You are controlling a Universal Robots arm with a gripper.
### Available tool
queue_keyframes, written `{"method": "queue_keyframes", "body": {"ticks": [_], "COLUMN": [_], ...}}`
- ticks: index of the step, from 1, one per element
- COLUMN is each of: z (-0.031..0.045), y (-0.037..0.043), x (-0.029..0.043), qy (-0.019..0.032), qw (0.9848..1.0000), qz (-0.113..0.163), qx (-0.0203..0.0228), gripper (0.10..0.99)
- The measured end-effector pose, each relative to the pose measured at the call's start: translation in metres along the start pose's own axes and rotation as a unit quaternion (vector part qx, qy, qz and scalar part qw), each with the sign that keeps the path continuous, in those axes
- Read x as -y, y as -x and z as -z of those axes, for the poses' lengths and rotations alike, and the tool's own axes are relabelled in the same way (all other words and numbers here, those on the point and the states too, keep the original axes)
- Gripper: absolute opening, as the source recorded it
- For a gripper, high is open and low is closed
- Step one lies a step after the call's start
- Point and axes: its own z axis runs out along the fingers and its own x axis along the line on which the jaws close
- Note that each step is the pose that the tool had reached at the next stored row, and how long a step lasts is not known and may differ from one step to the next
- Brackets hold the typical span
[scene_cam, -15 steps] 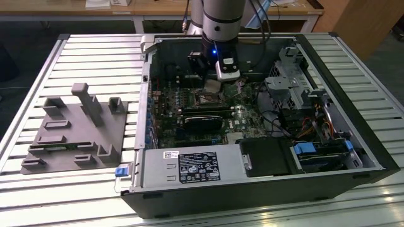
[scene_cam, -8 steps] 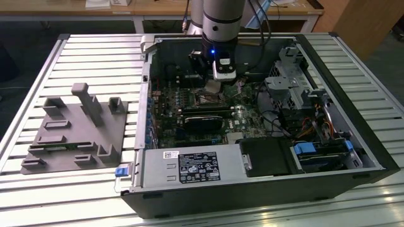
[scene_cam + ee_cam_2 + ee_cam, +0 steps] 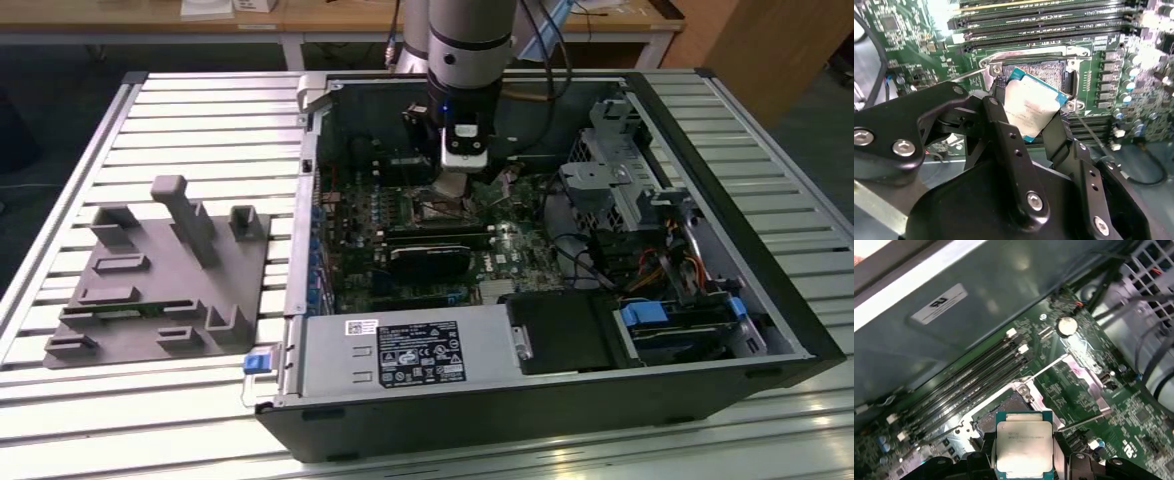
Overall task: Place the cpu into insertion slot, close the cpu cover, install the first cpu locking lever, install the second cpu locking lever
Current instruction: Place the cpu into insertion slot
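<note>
The fingers (image 3: pixel 1006 137) clamp the chip (image 3: pixel 1031 107) by two opposite edges, just above the socket (image 3: pixel 1046 70). It seems light, stiff and fragile underneath; the edges are the safest hold.

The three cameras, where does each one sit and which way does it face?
Exterior view: off the arm, high, looking down into the open computer case; the arm shows.
Second wrist view: on the wrist, looking along the pincer at the insertion slot; both fingers show.
First wrist view: on the wrist, facing the memory slots; fingertips show.
Both wrist views share the gripped cpu.
</note>
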Motion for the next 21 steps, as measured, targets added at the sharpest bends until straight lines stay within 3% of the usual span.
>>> {"method": "queue_keyframes", "body": {"ticks": [6,12,17,21], "z": [-0.0004,-0.0007,-0.001,-0.0015], "y": [0.0,0.0,0.0,0.0], "x": [0.0,0.0001,0.0001,0.0001], "qy": [0.0011,0.0021,0.003,0.0037], "qw": [0.9989,0.9957,0.9917,0.9868], "qz": [-0.046,-0.092,-0.128,-0.161], "qx": [0.0042,0.0082,0.0115,0.0145], "gripper": [0.541,0.541,0.541,0.541]}}
